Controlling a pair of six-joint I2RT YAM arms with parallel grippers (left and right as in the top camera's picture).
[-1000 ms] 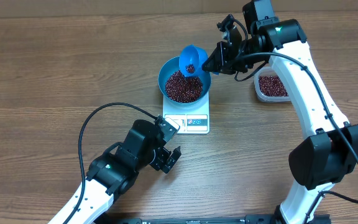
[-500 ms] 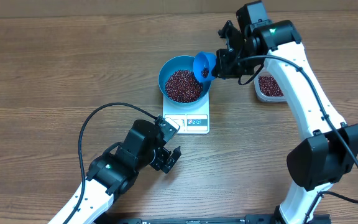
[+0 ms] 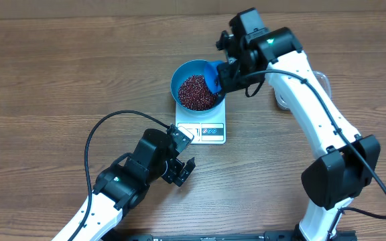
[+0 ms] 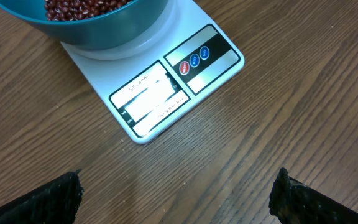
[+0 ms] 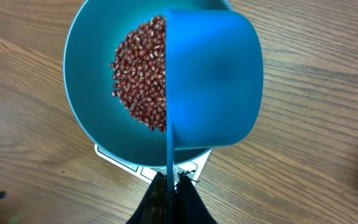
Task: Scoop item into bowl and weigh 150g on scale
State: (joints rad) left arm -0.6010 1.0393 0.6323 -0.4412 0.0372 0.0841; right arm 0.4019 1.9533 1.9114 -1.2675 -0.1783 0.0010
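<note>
1. Left fingers (image 3: 181, 172): spread wide, holding nothing. They hover over bare surface (image 3: 59, 80) at 7 o'clock from the scale, well apart from it.

2. Scale (image 3: 210, 131): white, flat on the surface near its middle. The display and the button panel are at its 6 o'clock end. The readout is washed out by glare and cannot be read.

3. Bowl (image 3: 177, 75): blue, standing on the scale's 12 o'clock end.

4. Beans (image 3: 194, 92): a red-brown heap lying inside the bowl.

5. Scoop (image 3: 214, 75): blue, tipped over the bowl's 3 o'clock rim, with its smooth back turned toward the wrist camera. Whether it touches the rim cannot be told.

6. Right fingers (image 5: 169, 196): pinched tight on the scoop's thin handle, at 3 o'clock from the bowl.

7. Tub (image 3: 322, 79): clear, at 3 o'clock from the bowl and apart from it. It is mostly hidden behind the right arm, so its contents are not visible.
</note>
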